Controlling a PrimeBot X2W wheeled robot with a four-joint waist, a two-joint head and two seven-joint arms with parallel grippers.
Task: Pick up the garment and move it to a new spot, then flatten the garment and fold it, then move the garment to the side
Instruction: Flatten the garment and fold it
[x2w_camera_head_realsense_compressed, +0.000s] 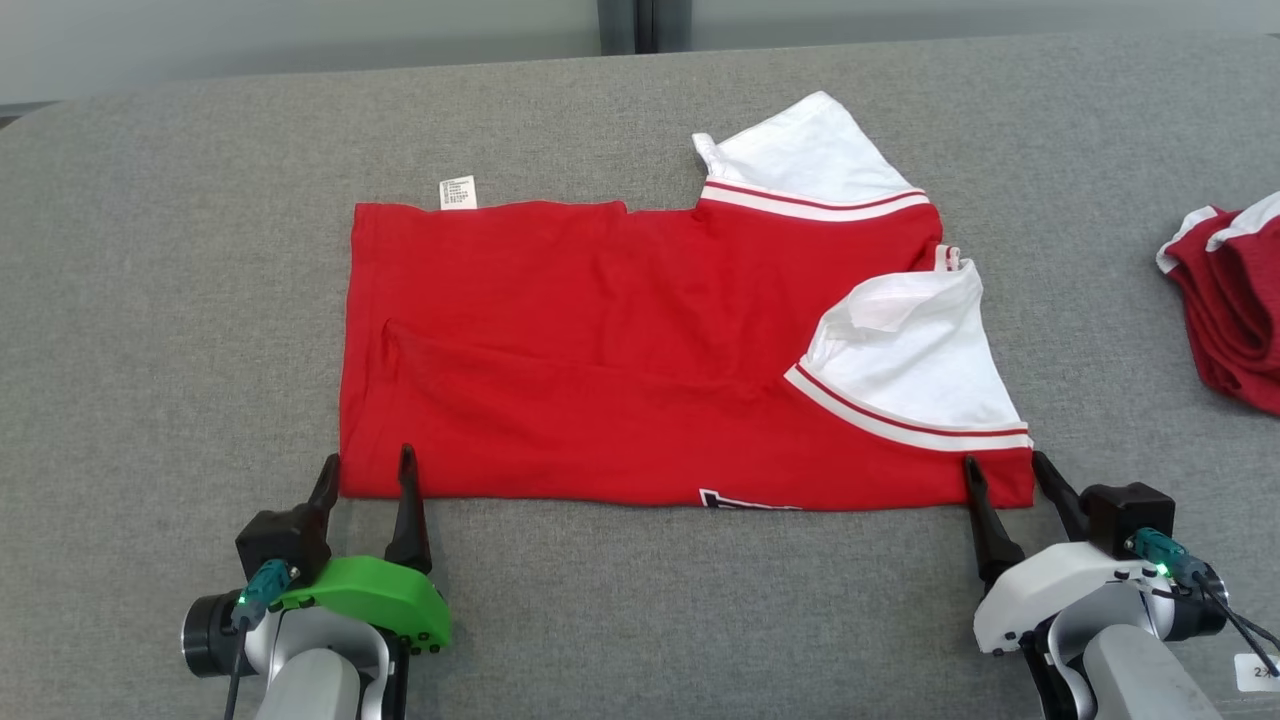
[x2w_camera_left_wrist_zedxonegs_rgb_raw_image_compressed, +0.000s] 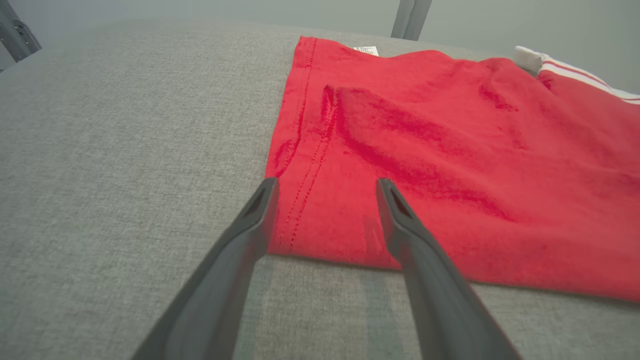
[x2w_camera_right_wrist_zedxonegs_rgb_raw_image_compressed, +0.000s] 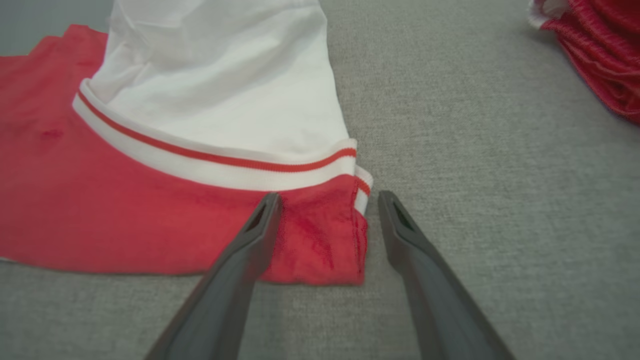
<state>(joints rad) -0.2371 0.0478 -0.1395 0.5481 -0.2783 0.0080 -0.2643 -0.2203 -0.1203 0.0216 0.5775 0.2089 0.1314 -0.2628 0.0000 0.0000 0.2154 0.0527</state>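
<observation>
A red garment (x2w_camera_head_realsense_compressed: 620, 350) with white sleeves lies spread flat on the grey surface, the near sleeve folded in at the right and the far one sticking out past the far edge. My left gripper (x2w_camera_head_realsense_compressed: 366, 466) stands open at its near left corner (x2w_camera_left_wrist_zedxonegs_rgb_raw_image_compressed: 320, 230), one finger on each side of the hem. At the near right corner (x2w_camera_right_wrist_zedxonegs_rgb_raw_image_compressed: 325, 240) my right gripper (x2w_camera_head_realsense_compressed: 1002, 472) is open too, its fingers straddling the corner below the white sleeve (x2w_camera_right_wrist_zedxonegs_rgb_raw_image_compressed: 220, 95). Neither gripper holds cloth.
Another red and white garment (x2w_camera_head_realsense_compressed: 1235, 300) lies bunched at the right edge, also in the right wrist view's top right corner (x2w_camera_right_wrist_zedxonegs_rgb_raw_image_compressed: 600, 50). A white care label (x2w_camera_head_realsense_compressed: 458, 192) sticks out at the garment's far edge. Grey fabric surface (x2w_camera_head_realsense_compressed: 180, 300) extends all round.
</observation>
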